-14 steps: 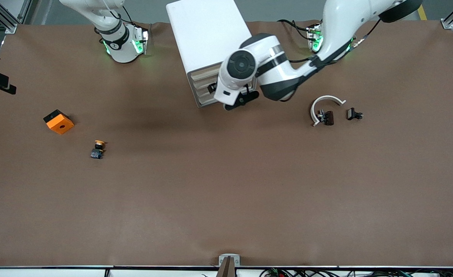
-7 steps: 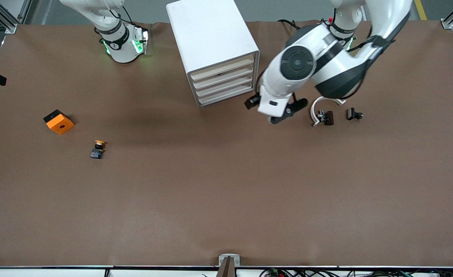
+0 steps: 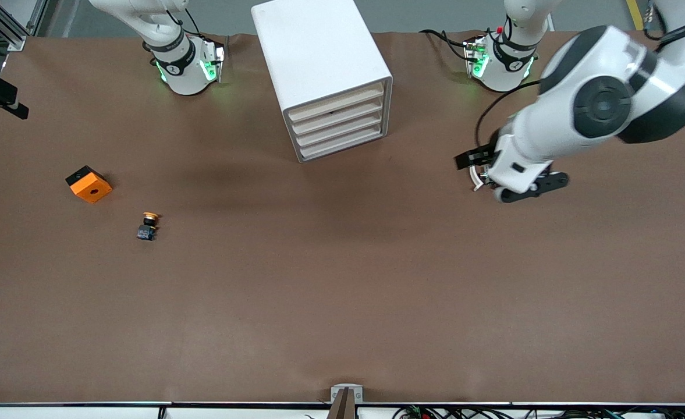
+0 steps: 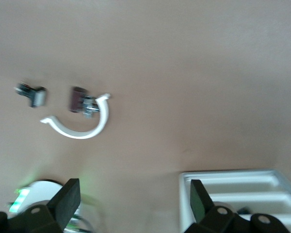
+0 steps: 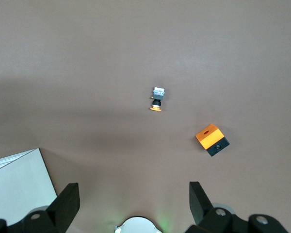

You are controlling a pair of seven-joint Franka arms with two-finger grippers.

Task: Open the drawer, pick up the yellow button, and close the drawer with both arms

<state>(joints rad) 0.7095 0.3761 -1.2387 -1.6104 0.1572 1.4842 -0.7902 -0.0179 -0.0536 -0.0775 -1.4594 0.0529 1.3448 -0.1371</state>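
The white cabinet (image 3: 319,58) stands at the back middle, and all four cream drawer fronts (image 3: 339,122) are shut. The button (image 3: 148,226), with a yellow-orange cap on a dark body, lies on the table toward the right arm's end; it also shows in the right wrist view (image 5: 157,99). My left gripper (image 3: 500,174) is open and empty over the white curved strip; its wrist view shows the fingers wide apart (image 4: 133,204). My right gripper (image 5: 133,206) is open and empty, high over the table above its own base.
An orange square block (image 3: 88,184) lies beside the button, farther from the front camera. The white curved strip (image 4: 82,128) and two small dark parts (image 4: 80,99) lie under the left gripper. The arm bases (image 3: 185,64) stand along the back.
The left arm has swung away from the cabinet's drawer fronts toward its own end of the table and is now over the white curved strip. The drawers show shut.
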